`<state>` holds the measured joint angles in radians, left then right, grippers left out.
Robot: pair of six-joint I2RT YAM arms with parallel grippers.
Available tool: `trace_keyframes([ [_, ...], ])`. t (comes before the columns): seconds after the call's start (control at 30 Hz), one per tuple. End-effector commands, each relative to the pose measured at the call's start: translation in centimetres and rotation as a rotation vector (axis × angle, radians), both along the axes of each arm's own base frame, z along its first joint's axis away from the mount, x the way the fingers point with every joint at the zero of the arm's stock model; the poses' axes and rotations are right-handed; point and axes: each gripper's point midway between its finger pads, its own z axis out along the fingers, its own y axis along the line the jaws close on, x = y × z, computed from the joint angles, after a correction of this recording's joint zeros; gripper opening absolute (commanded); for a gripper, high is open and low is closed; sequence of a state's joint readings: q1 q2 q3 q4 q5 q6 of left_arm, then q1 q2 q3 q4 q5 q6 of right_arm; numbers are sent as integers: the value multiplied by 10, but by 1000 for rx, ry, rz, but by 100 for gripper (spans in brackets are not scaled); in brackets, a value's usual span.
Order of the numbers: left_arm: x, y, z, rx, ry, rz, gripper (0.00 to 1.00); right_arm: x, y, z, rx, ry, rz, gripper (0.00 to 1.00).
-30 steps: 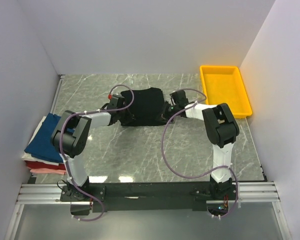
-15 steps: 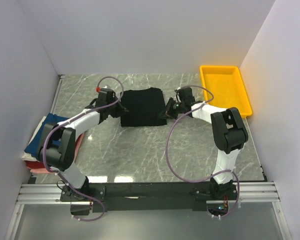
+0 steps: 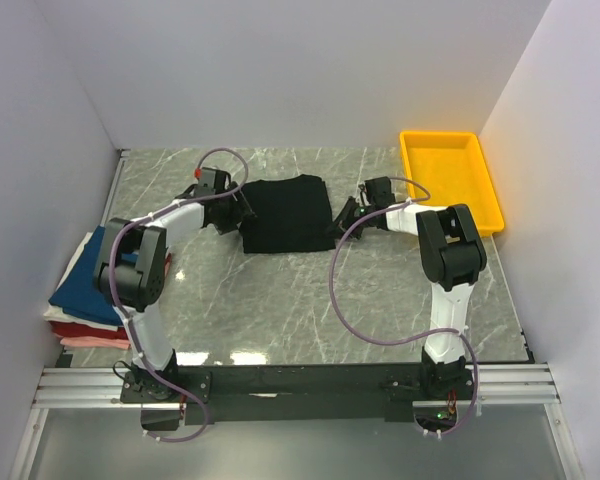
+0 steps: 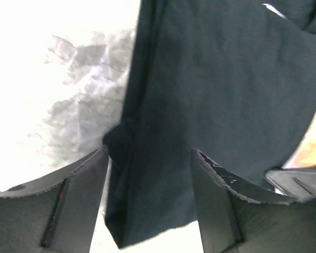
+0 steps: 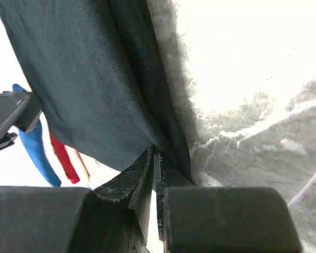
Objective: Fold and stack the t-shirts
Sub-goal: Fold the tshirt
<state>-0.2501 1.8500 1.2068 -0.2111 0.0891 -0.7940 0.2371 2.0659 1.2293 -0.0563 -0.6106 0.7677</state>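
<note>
Lying flat toward the table's 12 o'clock, black t-shirt (image 3: 285, 213). Left gripper (image 4: 150, 153) at its 9 o'clock edge, jaws spread, released, cloth loose between them. Right gripper (image 5: 154, 153) at its 3 o'clock edge, clenched on the hem. Folded shirt stack (image 3: 85, 290) at 8 o'clock, yellow tray (image 3: 489, 190) at 2 o'clock.

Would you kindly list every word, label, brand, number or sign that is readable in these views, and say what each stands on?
No text can be read in any view.
Plain black cloth t-shirt: the small white patch at its edge in the left wrist view, perhaps a label, is too blurred to read.
Yellow plastic rectangular tray: no marking shows.
</note>
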Motion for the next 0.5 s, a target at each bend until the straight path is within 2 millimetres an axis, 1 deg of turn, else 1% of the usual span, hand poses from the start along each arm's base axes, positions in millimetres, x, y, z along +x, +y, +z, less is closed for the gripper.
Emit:
trace_keyframes([
  [0.0, 11, 7, 1, 42, -10, -16, 69, 7, -13, -12, -55, -10, -21, 13],
  [0.07, 12, 7, -7, 48, 7, -25, 70, 7, -13, -12, -55, -10, -17, 13],
  [0.1, 15, 7, -7, 49, 5, -29, 70, 8, -14, -11, -54, -13, -20, 13],
  [0.13, 15, 7, -16, 56, 26, -31, 70, 8, -14, -10, -51, -13, -18, 13],
  [0.2, 19, 5, -19, 56, 32, -38, 71, 8, -12, -8, -47, -14, -15, 13],
  [0.23, 18, 5, -28, 55, 53, -31, 71, 8, -12, -7, -44, -18, -12, 13],
  [0.37, 13, -2, -50, 21, 95, -7, 70, 9, -12, 0, -39, -32, -11, 13],
  [0.4, 12, -1, -55, 29, 104, 6, 69, 9, -11, 4, -35, -42, -12, 13],
  [0.43, 9, -7, -62, 30, 119, 13, 69, 9, -11, 8, -30, -46, -10, 13],
  [0.47, 8, -10, -65, 32, 127, 15, 68, 10, -10, 11, -26, -51, -15, 13],
])
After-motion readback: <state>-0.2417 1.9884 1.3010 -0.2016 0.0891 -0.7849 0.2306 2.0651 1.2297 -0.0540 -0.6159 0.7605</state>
